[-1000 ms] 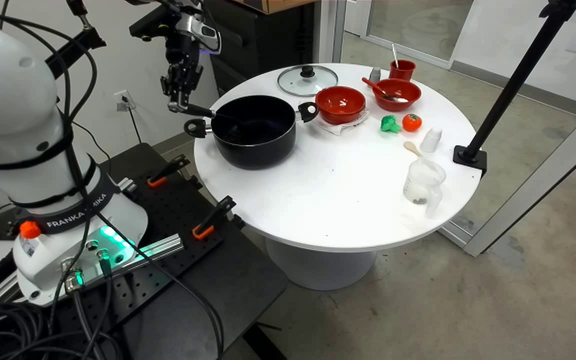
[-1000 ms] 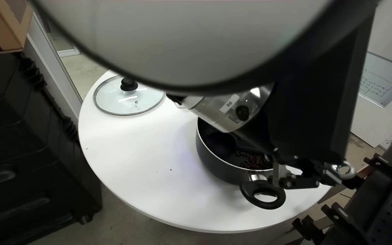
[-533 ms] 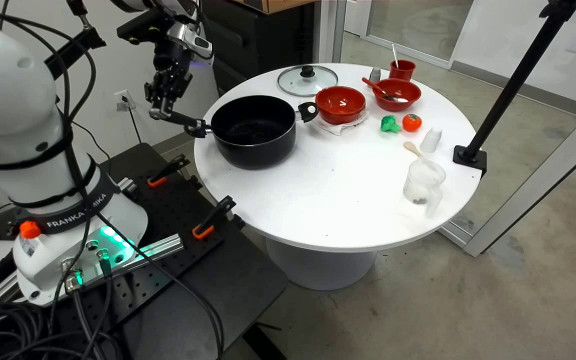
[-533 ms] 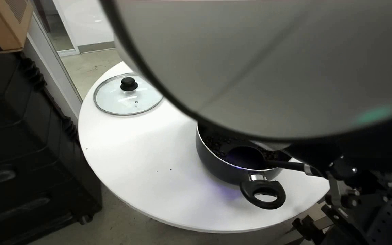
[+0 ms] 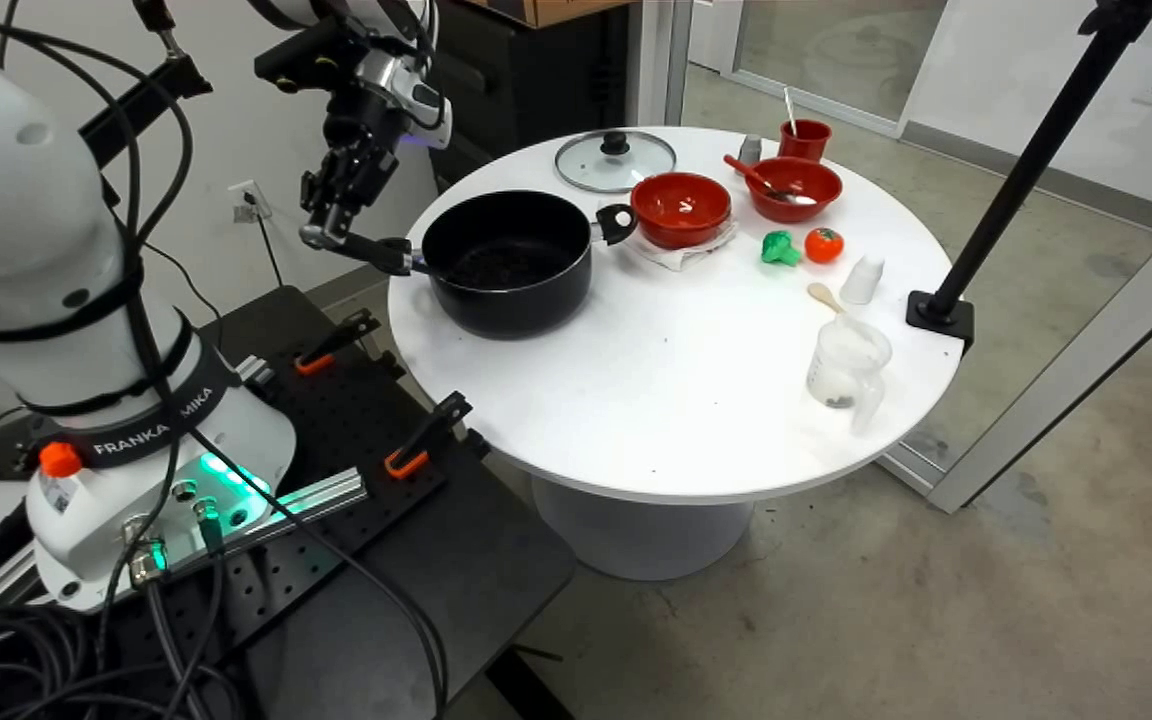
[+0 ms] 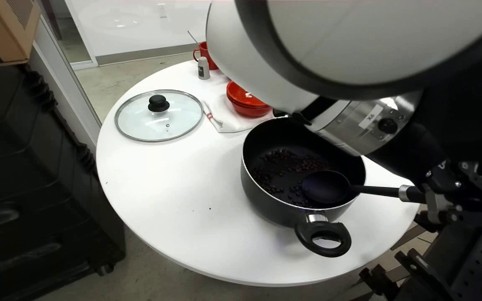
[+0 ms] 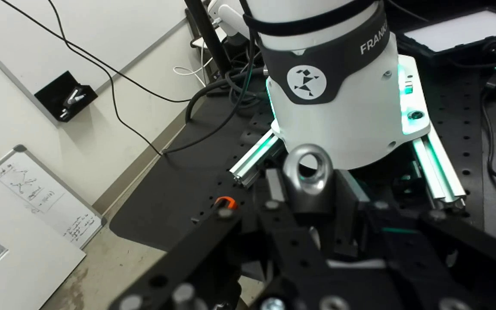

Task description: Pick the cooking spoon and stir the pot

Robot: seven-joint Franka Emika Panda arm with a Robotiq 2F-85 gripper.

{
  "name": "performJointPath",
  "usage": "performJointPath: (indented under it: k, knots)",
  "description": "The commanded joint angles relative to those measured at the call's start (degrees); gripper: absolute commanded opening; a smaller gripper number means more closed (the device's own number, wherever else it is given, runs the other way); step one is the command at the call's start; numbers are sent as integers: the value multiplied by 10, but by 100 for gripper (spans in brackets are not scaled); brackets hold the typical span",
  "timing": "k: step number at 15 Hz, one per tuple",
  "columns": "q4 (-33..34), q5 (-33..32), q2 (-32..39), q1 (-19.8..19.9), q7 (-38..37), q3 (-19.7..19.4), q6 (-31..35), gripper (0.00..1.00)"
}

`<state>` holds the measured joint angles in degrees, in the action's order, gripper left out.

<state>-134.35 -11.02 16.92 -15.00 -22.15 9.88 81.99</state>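
One cooking spoon [image 6: 326, 187] pinched, head inside the pot [image 6: 262, 205]

The pincer [image 7: 311, 189] pinches the outer end of the cooking spoon's handle. In the wrist view, its two pads [image 7: 275, 185] bear on opposite sides of that handle, and a metal end loop [image 7: 310, 185] shows between them.

In an exterior view, taking the far rim of the pot as 12 o'clock, the spoon's head lies inside the pot towards 5 o'clock, among small dark pieces [image 6: 280, 155] spread over the base. The shaft crosses the rim at 4 o'clock and runs out towards 3 o'clock to the pincer; the pot's near side handle [image 6: 320, 229] stands at 6 o'clock. From where I stand, I cannot tell whether the shaft touches the rim.

The round white tabletop [image 5: 656, 400] carries the pot between 9 and 10 o'clock, again in an exterior view. Other items by the same dial: glass lid [image 5: 596, 170], lying flat, between 11 and 12 o'clock; red bowl [image 5: 676, 235] on a white cloth [image 5: 674, 260], 12 o'clock; another red bowl [image 5: 776, 213], holding a red-handled spoon [image 5: 746, 172], 1 o'clock; tomato [image 5: 824, 246], 2 o'clock; white shaker [image 5: 862, 282], near 3 o'clock; measuring jug [image 5: 848, 360], 4 o'clock.
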Motion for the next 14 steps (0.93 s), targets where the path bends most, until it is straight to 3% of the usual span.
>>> performJointPath:
  k: [1,6,14]
  knots:
    - [14,6,4,23,-2,-26,-7,8]
    - [53,8,24,42,-11,-48,-7,8]
    - [122,10,65,19,-36,-37,-2,8]
